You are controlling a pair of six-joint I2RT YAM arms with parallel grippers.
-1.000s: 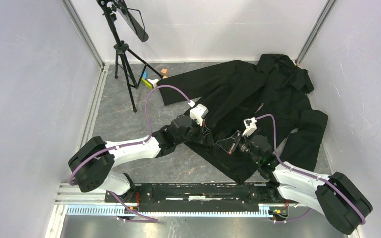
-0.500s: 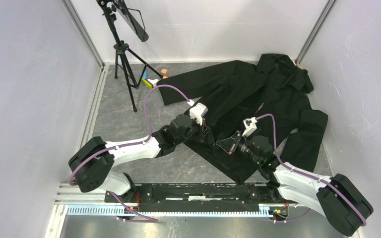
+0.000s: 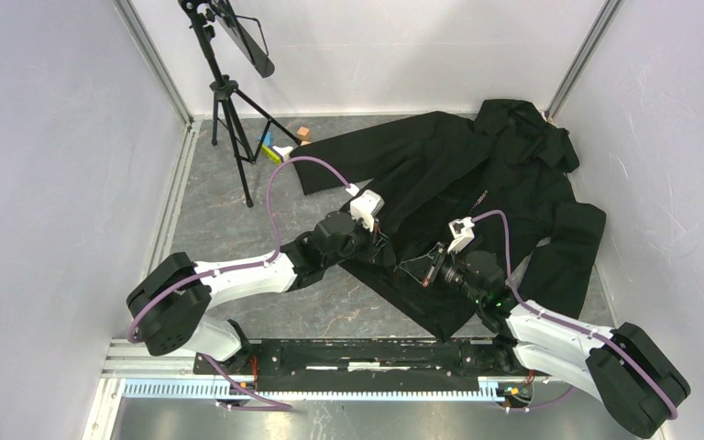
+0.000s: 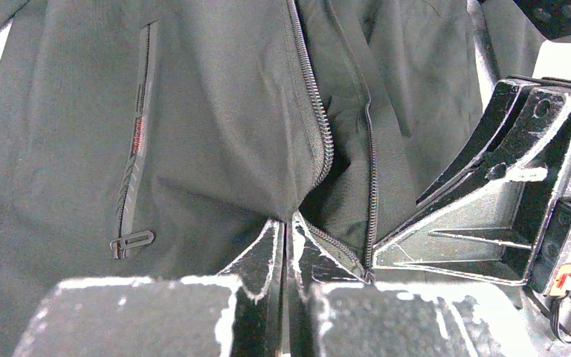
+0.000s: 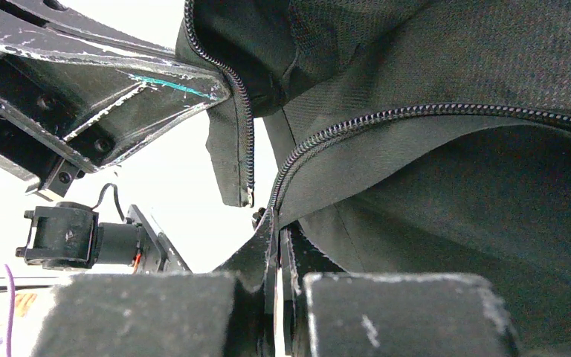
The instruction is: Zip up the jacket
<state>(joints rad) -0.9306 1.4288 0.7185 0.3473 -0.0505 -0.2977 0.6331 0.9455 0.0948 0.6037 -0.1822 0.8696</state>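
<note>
On the grey table (image 3: pixel 229 220), toward the far right side, the big black jacket (image 3: pixel 504 183) lies spread out flat. Its bottom edge sits in the middle, right between the two arms. The left gripper (image 4: pixel 288 230) has its jaws pressed tight together on the bottom corner of one front side. The right gripper (image 5: pixel 275 223) has its jaws squeezed together on the bottom end of the other front side, right where the teeth stop. The two grippers are near each other. The zipper (image 4: pixel 320 126) is undone, and its two rows of teeth run apart from each other. The jacket's long way goes from the hood in the far right corner down to the bottom edge near the arms. One sleeve points left toward a black stand (image 3: pixel 225 101). Small white letters (image 3: pixel 481 195) on the chest are too tiny to read. A side pocket (image 4: pixel 140 134) has red marks along its zip, too blurry to read.
</note>
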